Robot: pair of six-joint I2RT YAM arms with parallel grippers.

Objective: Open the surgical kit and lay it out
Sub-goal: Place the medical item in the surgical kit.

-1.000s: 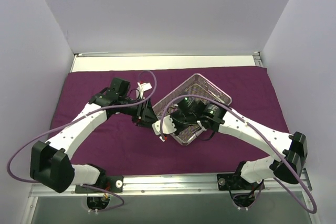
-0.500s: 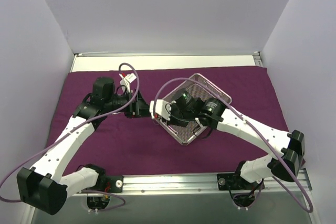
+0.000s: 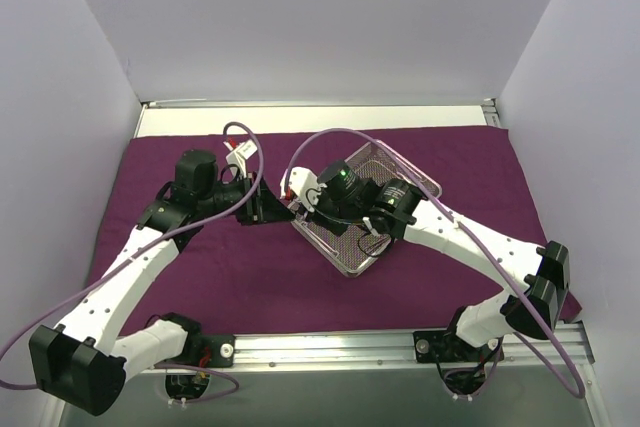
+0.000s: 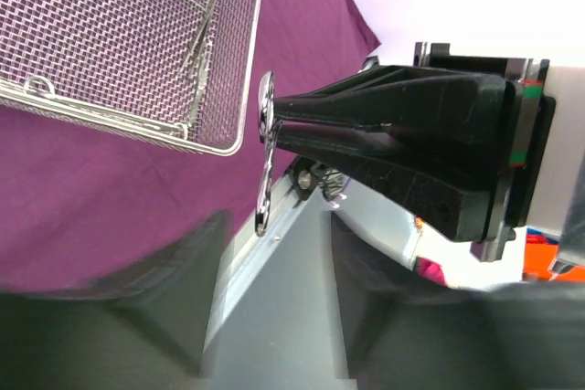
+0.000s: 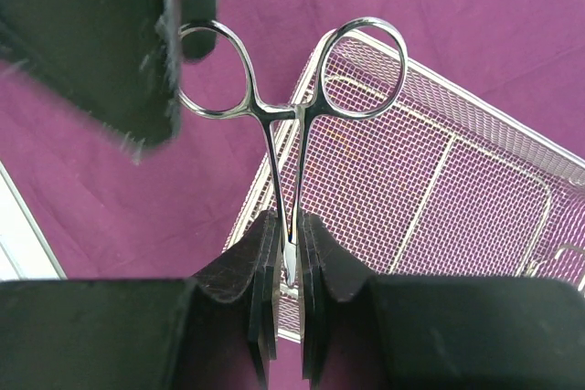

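The purple cloth [image 3: 200, 267] lies spread flat over the table. The wire-mesh tray [image 3: 420, 177] sits on it at centre, turned diagonally. My right gripper [image 5: 291, 271] is shut on the tips of a silver scissor-like instrument [image 5: 283, 125], held above the tray's left corner [image 5: 439, 171] with its ring handles pointing away. My left gripper [image 3: 272, 209] faces it from the left. Its blurred fingers [image 4: 183, 299] stand apart around the end of one ring [image 4: 265, 152]. Another thin instrument [image 4: 196, 43] lies inside the tray [image 4: 110, 34].
White walls close in the left, back and right sides. A metal rail [image 3: 330, 347] runs along the near edge with both arm bases. Purple cables loop over both arms above the cloth.
The left gripper rose a little and turned. The right gripper turned the instrument beside the left gripper's fingers.
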